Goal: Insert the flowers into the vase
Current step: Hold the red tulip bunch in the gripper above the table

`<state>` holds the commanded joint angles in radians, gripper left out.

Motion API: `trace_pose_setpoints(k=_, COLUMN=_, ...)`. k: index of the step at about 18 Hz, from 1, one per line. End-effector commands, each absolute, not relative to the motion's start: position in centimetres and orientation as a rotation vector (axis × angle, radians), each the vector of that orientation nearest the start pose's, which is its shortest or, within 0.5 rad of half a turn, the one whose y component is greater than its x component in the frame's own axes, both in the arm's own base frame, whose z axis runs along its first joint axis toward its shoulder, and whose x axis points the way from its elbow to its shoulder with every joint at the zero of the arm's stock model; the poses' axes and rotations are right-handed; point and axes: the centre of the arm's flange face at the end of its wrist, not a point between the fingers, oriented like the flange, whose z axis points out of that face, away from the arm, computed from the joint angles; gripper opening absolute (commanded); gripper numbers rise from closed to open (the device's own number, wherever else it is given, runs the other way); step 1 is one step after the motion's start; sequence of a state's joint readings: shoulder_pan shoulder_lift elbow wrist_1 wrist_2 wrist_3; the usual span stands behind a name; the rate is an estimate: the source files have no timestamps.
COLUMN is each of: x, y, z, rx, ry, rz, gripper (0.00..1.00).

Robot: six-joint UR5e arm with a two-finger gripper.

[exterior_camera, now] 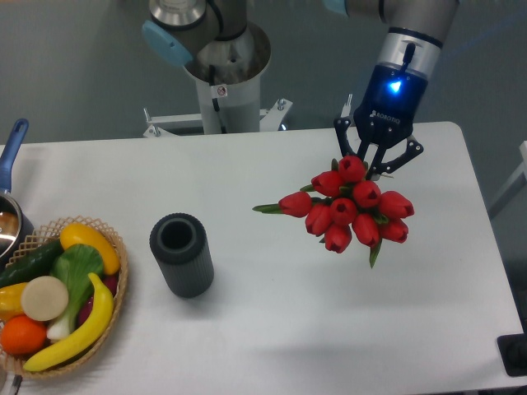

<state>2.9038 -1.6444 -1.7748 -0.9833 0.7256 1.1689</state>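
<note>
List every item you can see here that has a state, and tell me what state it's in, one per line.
gripper: shut on the flowers, raised over the table.
flowers: held, buds toward the camera, not in the vase.
vase: upright, mouth open, nothing inside.
wicker basket: full of fruit and vegetables, at the table's left edge.
pot: at the left edge, mostly out of frame.
</note>
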Motion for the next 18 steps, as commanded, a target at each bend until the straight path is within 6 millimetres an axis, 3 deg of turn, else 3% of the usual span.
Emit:
trace_pose_setpoints(k=10, x=-45.9, y=32.3, z=44.6, rx=-2.218, ry=-0.03, rz=-0.003, gripper=0.18)
trace_pose_setpoints(k=18, x=-45.5, y=33.5, z=44.6, rx=-2.15, ry=0.014, rz=-0.025, gripper=0.18)
